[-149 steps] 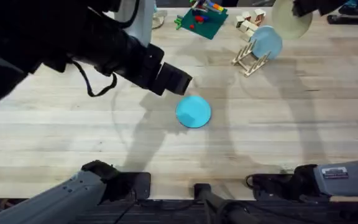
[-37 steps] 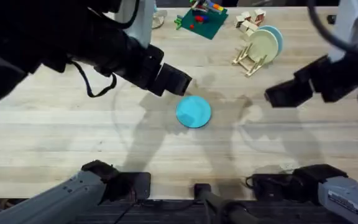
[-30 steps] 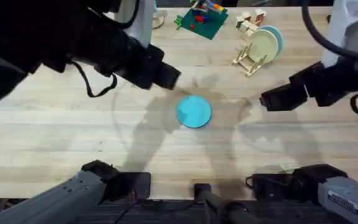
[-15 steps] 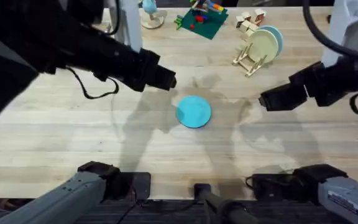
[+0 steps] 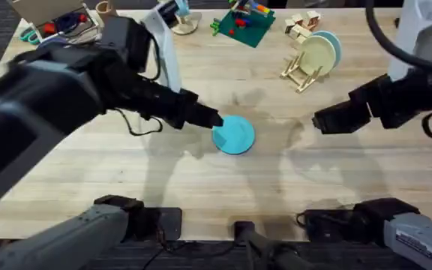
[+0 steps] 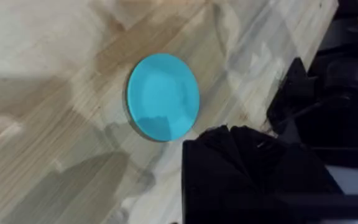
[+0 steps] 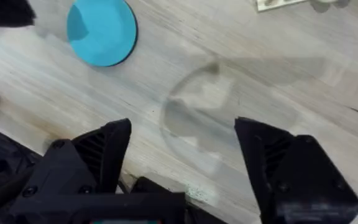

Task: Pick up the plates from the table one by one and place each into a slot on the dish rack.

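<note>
Plates: one turquoise (image 5: pixel 234 135) on table (image 5: pixel 88 180), two racked (image 5: pixel 319 52)

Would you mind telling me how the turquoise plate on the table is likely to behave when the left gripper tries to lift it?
The turquoise plate lies flat on the table, so its low rim probably gives little to grip. It looks thin and smooth, likely light and prone to sliding when nudged. It seems rigid rather than floppy.
</note>
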Robot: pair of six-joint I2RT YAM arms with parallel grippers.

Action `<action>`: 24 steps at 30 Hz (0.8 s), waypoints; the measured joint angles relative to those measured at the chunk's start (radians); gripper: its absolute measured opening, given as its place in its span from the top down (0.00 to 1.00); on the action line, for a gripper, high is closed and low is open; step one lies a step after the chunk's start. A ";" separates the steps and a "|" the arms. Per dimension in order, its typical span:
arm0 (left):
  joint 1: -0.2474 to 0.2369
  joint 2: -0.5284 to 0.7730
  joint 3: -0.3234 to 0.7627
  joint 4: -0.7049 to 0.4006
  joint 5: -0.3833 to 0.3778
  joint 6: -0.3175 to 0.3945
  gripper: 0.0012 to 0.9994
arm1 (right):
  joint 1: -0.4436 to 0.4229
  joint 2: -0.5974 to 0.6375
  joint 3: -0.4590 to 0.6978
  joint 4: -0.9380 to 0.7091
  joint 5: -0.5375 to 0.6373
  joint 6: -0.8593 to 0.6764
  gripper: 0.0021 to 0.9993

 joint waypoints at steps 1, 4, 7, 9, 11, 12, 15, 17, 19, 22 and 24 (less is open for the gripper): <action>0.000 0.024 0.000 0.004 0.006 0.007 0.96 | 0.000 0.000 0.000 -0.001 0.000 0.000 0.00; 0.000 0.116 -0.001 0.030 0.023 0.030 0.96 | 0.000 0.000 0.000 -0.001 0.000 0.000 0.00; 0.000 0.201 -0.001 0.065 0.033 0.058 0.96 | 0.000 0.000 0.000 -0.001 0.000 0.000 0.00; 0.000 0.248 -0.002 0.093 0.043 0.072 0.96 | 0.000 0.000 0.000 -0.001 0.000 0.000 0.00; 0.000 0.292 -0.002 0.127 0.057 0.082 0.96 | 0.000 0.000 0.000 -0.001 0.000 0.000 0.00; 0.000 0.310 -0.002 0.140 0.063 0.086 0.96 | 0.000 0.000 0.000 -0.001 0.000 0.000 0.00; 0.000 0.369 -0.002 0.171 0.078 0.094 0.96 | 0.000 0.000 0.000 -0.001 0.000 0.000 0.00; 0.000 0.405 -0.002 0.189 0.082 0.096 0.96 | 0.000 0.000 0.000 -0.001 0.000 0.000 0.00; 0.000 0.433 -0.002 0.203 0.086 0.098 0.96 | 0.000 0.000 0.000 -0.001 0.000 0.000 0.00; 0.000 0.456 -0.002 0.220 0.103 0.100 0.96 | 0.000 0.000 0.000 -0.001 0.000 0.000 0.00; 0.000 0.458 -0.003 0.236 0.110 0.102 0.96 | 0.000 0.000 0.000 -0.001 0.000 0.000 0.00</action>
